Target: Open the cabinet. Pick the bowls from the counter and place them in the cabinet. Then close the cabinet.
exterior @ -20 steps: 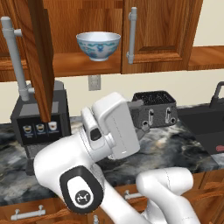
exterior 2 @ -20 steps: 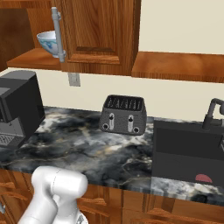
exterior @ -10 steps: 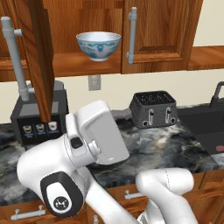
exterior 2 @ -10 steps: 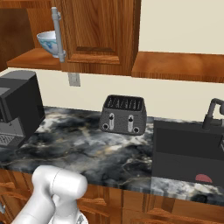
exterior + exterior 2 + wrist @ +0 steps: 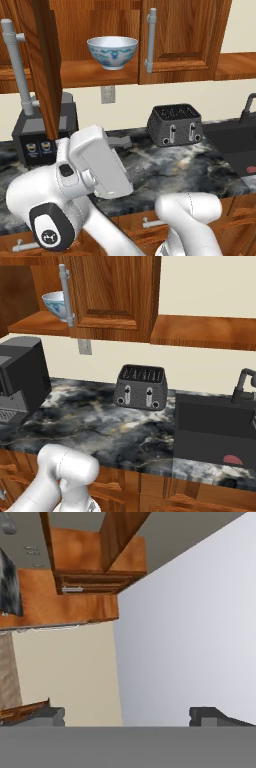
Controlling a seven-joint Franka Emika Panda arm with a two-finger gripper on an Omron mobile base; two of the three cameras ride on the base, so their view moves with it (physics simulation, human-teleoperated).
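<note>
The cabinet (image 5: 185, 35) has its left door (image 5: 46, 70) swung out towards me and its right door shut. A white bowl with a blue pattern (image 5: 112, 50) stands on the cabinet's shelf, also in the right base view (image 5: 55, 303) behind the grey bar handle (image 5: 65, 296). My white hand (image 5: 97, 162) hangs low in front of the counter (image 5: 150, 170), well below the bowl. In the hand view my gripper (image 5: 127, 716) is open, its tips wide apart with nothing between them, facing a pale wall and wooden cabinetry.
A black coffee machine (image 5: 45, 137) stands at the left of the counter under the open door. A dark toaster (image 5: 175, 125) sits mid-counter (image 5: 140, 387). A black sink (image 5: 215, 426) with a faucet lies to the right. Drawers run below the counter edge.
My hand has swung down and to the left in the left base view, away from the toaster side. The bowl and the doors have not moved.
</note>
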